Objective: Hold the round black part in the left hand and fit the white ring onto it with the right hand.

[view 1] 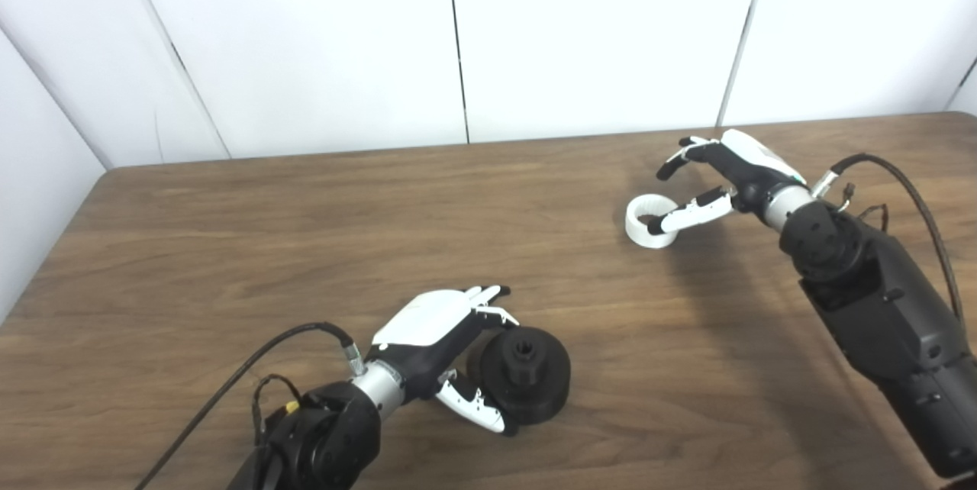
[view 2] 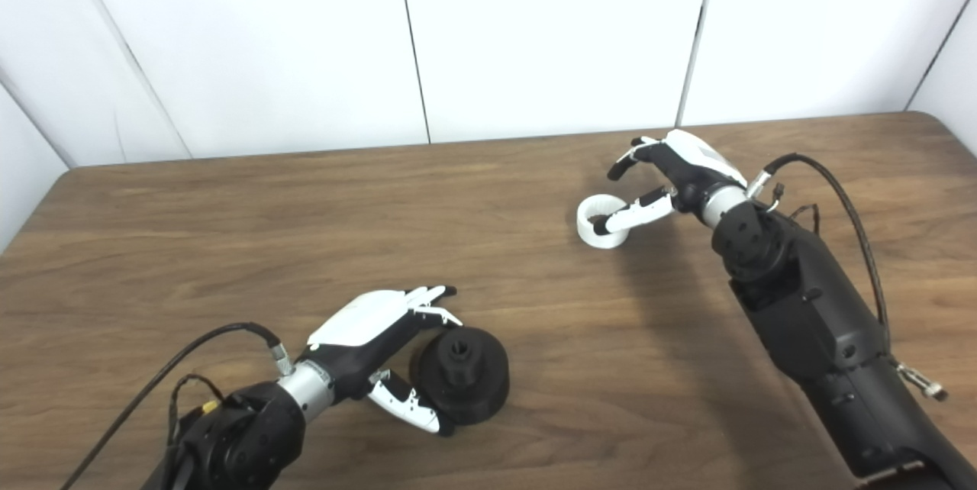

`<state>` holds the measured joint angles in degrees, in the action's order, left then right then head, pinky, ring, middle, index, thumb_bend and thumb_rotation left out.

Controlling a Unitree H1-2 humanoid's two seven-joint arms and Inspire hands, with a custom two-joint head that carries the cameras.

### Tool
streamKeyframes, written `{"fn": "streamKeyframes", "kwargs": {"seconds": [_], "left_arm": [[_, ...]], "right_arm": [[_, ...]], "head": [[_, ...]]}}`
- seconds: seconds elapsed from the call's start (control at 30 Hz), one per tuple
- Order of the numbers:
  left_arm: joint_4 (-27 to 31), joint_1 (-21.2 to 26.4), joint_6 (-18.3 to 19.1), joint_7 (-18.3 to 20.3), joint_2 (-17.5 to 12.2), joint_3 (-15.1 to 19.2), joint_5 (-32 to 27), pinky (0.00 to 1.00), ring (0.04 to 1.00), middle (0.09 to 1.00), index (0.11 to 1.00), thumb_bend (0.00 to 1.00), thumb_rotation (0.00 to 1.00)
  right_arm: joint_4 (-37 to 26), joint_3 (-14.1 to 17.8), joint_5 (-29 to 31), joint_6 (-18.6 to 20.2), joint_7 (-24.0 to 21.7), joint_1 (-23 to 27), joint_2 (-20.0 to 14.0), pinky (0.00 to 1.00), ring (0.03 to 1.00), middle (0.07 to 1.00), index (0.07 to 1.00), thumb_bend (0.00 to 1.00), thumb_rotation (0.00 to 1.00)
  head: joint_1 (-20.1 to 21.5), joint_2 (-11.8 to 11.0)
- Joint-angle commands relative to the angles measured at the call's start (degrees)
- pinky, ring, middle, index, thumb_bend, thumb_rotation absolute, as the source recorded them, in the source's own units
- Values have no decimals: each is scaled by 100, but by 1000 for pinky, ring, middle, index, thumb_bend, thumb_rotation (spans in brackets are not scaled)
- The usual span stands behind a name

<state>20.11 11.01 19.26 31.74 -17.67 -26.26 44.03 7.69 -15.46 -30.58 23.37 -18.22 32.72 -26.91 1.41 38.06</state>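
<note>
The round black part (view 1: 524, 383) rests on the wooden table (view 1: 305, 230) near its front edge, a little left of centre, with a raised central hub and socket facing upward. The left hand (view 1: 435, 341) lies at the part's left side: its fingers (view 1: 488, 298) reach along the far rim and its thumb (view 1: 477, 404) curves around the near rim, so the hand brackets the part closely, but the part still sits on the table and a firm grasp cannot be confirmed. The white ring (view 2: 603, 221) lies on the table toward the right far area, well apart from the black part. The right hand (view 2: 672, 169) is positioned just right of the ring, fingers spread apart; its thumb (view 2: 632, 215) extends across the ring's near rim and appears to touch it, while the remaining fingers (view 2: 630, 156) are raised above and beyond the ring without closing on it.
</note>
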Motion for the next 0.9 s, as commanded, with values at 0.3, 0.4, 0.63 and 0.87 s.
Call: {"fn": "streamKeyframes", "kwargs": {"seconds": [0.3,0.4,0.63,0.87], "left_arm": [[3,186,-119,-46,2,61,48,1000,1000,1000,710,930,251],[8,191,-102,-37,6,60,59,1000,1000,1000,710,929,252],[47,152,-99,-65,23,84,55,986,1000,1000,706,930,244],[64,131,-125,-49,-7,78,52,1000,1000,1000,708,928,259]], "right_arm": [[46,-70,-74,-257,93,174,61,1000,1000,950,706,916,352],[93,-97,-91,-270,97,182,78,1000,1000,955,709,914,365],[212,-100,-74,-376,171,221,118,1000,1000,954,705,921,369],[302,-49,-35,-400,216,257,150,1000,1000,959,708,913,358]], "head": [[10,-11],[8,-9],[-2,-7],[-10,-19]]}}
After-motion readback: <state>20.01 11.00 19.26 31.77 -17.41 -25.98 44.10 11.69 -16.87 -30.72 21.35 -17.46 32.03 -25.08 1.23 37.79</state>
